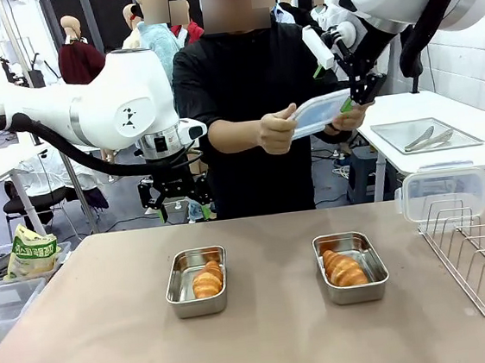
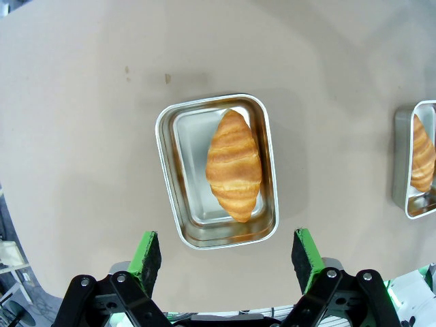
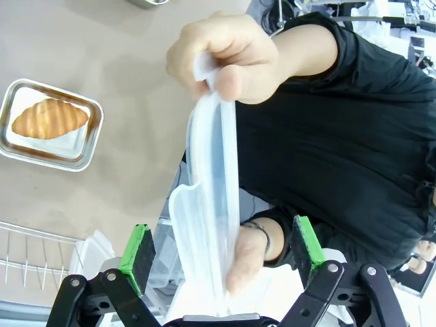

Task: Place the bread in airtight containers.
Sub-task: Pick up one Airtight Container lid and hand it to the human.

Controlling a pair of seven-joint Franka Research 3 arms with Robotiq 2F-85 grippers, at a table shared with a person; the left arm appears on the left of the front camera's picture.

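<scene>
**Both grippers wide open, lid between my right fingers**

My left gripper (image 2: 226, 251) hangs with its jaws spread wide and nothing in them, directly above the left pan (image 2: 191, 177) and clear of it. The left croissant (image 2: 234, 167) lies lengthwise inside that pan, nearer one long wall.

My right gripper (image 3: 221, 251) is raised at the far side of the table (image 1: 268, 343), just as wide and gripping nothing. A clear lid (image 3: 214, 204) stands edge-on in the gap between its green pads (image 3: 136, 255), touching neither as far as I can tell. The person holds it at both ends. The upper hand (image 3: 225, 58) pinches the end farther from me. The lower hand (image 3: 245, 262) sits between my fingers, so a hand as well as the lid lies in the gap.

Below, the right pan (image 1: 356, 294) sits on the table with the right croissant (image 1: 345, 269) in it. Both pans are uncovered and well apart.

A wire rack (image 1: 480, 252) stands at the table's right edge, with a spare lid (image 1: 446, 190) propped at its far end. Beyond it, on another table, a flat tray (image 1: 394, 135) carries tongs (image 1: 429, 138). A bag (image 1: 31, 251) sits off the left side.
</scene>
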